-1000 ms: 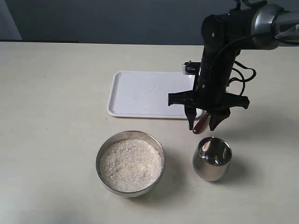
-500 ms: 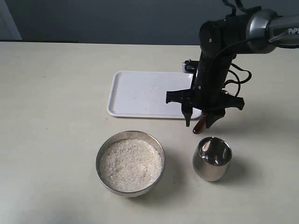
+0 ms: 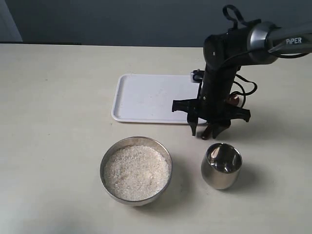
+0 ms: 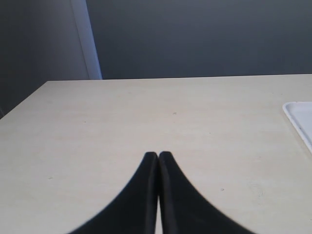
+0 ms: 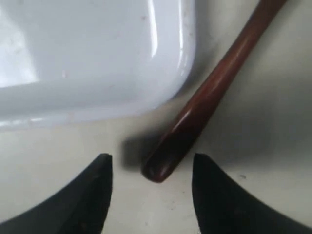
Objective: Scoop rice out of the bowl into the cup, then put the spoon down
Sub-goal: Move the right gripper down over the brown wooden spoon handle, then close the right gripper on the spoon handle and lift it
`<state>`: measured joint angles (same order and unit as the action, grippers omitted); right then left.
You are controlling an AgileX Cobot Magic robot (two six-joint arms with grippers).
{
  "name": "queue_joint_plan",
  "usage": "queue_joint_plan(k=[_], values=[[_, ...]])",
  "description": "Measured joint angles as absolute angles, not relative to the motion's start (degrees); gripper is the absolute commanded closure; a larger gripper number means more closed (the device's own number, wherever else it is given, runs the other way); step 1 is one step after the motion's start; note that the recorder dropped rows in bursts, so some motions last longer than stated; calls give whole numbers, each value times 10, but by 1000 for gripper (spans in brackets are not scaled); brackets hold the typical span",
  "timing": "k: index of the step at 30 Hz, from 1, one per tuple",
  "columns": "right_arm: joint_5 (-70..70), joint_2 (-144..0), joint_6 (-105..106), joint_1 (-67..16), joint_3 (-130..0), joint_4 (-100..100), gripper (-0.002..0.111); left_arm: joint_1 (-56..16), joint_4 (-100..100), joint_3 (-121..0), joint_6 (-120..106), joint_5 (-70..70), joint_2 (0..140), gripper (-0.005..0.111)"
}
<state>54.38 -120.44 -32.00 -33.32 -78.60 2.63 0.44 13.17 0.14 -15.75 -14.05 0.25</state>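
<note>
The dark wooden spoon (image 3: 209, 131) lies on the table beside the tray's near right corner, mostly hidden behind the right arm. In the right wrist view the slim handle of the spoon (image 5: 214, 92) runs diagonally, and its end sits between the spread fingertips. My right gripper (image 3: 204, 132) (image 5: 152, 161) is open and low over that handle end, not gripping it. The steel bowl (image 3: 104, 161) holds a heap of white rice (image 3: 136, 171). The shiny cup (image 3: 221, 165) stands just in front of the right gripper. My left gripper (image 4: 158, 156) is shut on nothing, over bare table.
A white tray (image 3: 146, 97) (image 5: 97, 48) lies behind the bowl, with its corner right next to the spoon handle. The tray's edge (image 4: 298, 122) also shows in the left wrist view. A dark wall runs behind the table.
The right gripper has come down and slightly back toward the tray, closing in on the spoon handle with its jaws still spread. Bowl, cup and tray have not moved.
</note>
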Motion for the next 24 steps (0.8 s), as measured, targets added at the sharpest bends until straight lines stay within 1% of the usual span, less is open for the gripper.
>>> queue_joint_plan(k=[7,24], values=[[546,-1205,-356,-333,-786,-9,59,4,132,1,-158,-141,2,106],[544,-1221,-371,-333,-786,-4,59,4,132,1,-158,-141,2,106]])
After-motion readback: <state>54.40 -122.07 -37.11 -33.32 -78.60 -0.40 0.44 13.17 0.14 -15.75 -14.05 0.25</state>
